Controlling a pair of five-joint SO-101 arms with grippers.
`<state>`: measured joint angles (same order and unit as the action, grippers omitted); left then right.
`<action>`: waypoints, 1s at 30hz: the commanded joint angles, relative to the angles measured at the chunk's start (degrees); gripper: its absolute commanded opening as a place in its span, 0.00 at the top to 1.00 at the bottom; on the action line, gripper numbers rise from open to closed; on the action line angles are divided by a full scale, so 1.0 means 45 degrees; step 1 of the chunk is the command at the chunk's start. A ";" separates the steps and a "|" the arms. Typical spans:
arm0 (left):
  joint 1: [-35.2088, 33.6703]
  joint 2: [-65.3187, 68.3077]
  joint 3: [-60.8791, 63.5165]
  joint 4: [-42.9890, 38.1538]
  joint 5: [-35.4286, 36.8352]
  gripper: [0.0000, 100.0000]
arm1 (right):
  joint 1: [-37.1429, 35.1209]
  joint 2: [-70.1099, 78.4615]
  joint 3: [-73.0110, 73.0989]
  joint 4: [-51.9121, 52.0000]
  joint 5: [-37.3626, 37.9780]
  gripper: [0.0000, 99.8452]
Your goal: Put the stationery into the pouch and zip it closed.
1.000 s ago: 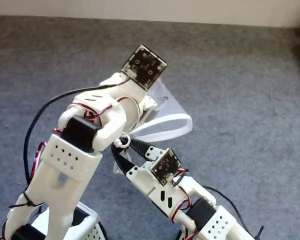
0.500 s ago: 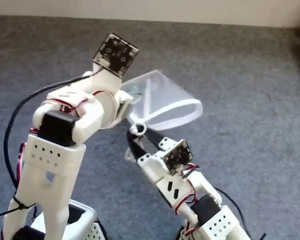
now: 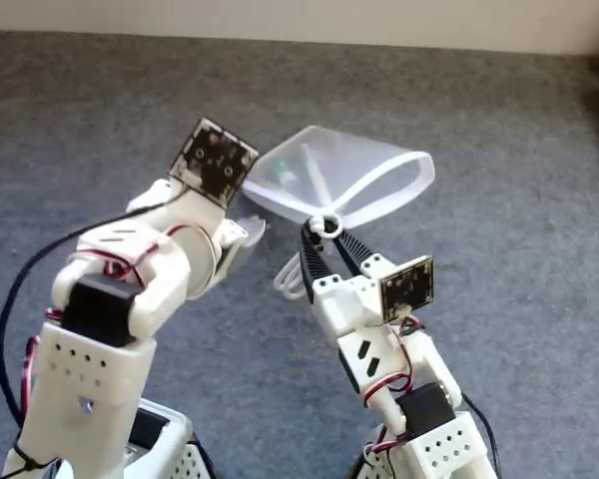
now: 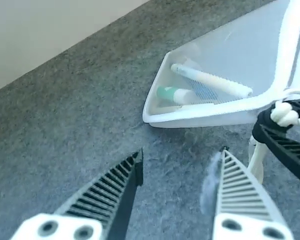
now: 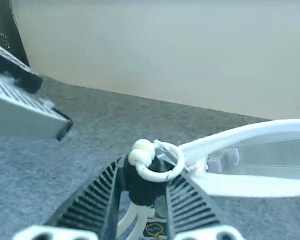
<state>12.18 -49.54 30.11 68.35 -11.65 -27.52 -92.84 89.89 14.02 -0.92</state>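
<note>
The translucent pouch (image 3: pixel 344 178) hangs above the grey carpet, its white zipper band looping along the near side. Inside its corner rest a white pen (image 4: pixel 212 82) and a green-tipped stick (image 4: pixel 177 94). My right gripper (image 3: pixel 324 238) is shut on the white ring and cord of the zipper pull (image 5: pixel 151 161) at the pouch's near edge. My left gripper (image 4: pixel 180 157) hovers open over bare carpet, a short way off the pouch's left corner (image 4: pixel 152 112), holding nothing. In the high view the left gripper (image 3: pixel 248 238) sits left of the pull.
Grey carpet (image 3: pixel 499 110) runs all around the pouch, up to a pale wall (image 3: pixel 280 18) at the far edge. The two arm bases stand close together at the near edge. In the right wrist view a finger of the left gripper (image 5: pixel 25 117) shows nearby.
My left arm has swung left and come off the pouch, standing open beside it. The right gripper has carried the zipper pull to the right and farther away, and the pouch shifted right.
</note>
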 commanded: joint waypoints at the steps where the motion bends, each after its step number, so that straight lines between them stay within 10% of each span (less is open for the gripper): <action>1: -0.0049 -0.0752 0.1397 -0.1758 -0.0117 0.77 | 0.0244 -0.0322 -0.0928 -0.0068 -0.0176 1.00; 30: 0.1983 -0.0830 0.4933 -0.5548 -0.0625 0.77 | -0.1475 -0.0205 -0.4601 0.5265 0.0781 1.00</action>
<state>19.91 -51.74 52.88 45.23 -13.85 -32.00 -92.75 74.68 36.35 0.75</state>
